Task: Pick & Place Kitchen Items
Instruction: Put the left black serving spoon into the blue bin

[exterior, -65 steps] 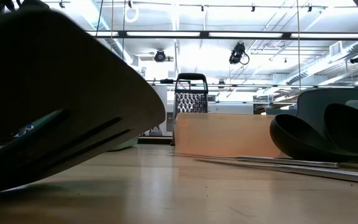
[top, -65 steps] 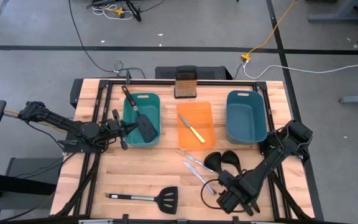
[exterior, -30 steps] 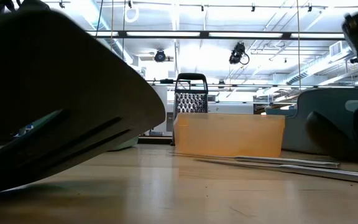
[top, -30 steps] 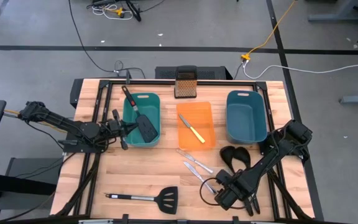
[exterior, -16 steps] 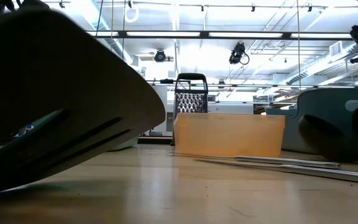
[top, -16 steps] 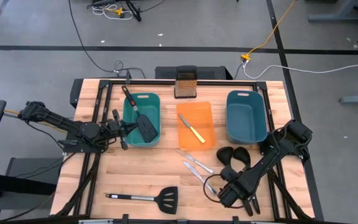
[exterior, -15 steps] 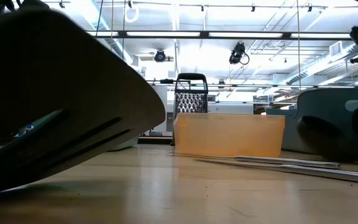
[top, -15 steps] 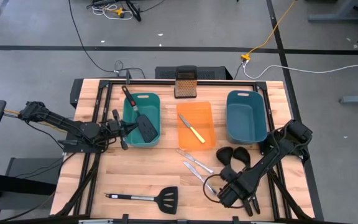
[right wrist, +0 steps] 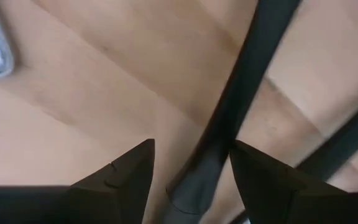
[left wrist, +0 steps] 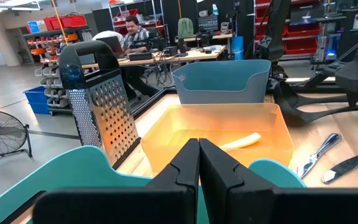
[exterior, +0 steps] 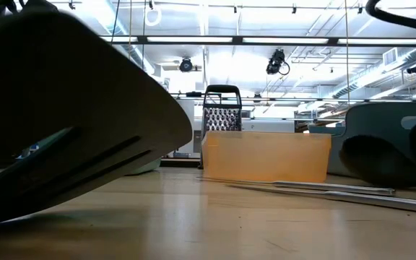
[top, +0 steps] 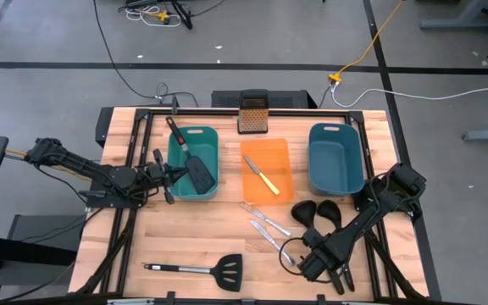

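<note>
At the bottom of the high view, a black slotted spatula [top: 200, 269] lies alone on the wooden desk [top: 193, 229], lower centre, its blade toward the right. To its right, in the lower right, the right end effector [top: 302, 264] is down at the desk with its fingers spread on either side of a black ladle handle [right wrist: 229, 118]; in the right wrist view the handle runs between the two fingers [right wrist: 120, 171], and whether they touch it cannot be told. The two black ladles [top: 313, 213] have their bowls side by side just above that end effector, below the right teal bin [top: 335, 158]. Just left of the bowls lie two silver table knives [top: 266, 222], slanted, close together. Higher, at centre, the orange tray [top: 266, 169] holds the small yellow-handled knife [top: 266, 180]. Left of it, the left teal bin [top: 193, 163] holds a second black slotted spatula [top: 191, 163], its handle leaning over the upper left rim. The left end effector [top: 169, 177], fingers pressed together and holding nothing, sits at that bin's left edge. At the desk's top edge, centre, stands the dark box grater [top: 252, 113].
</note>
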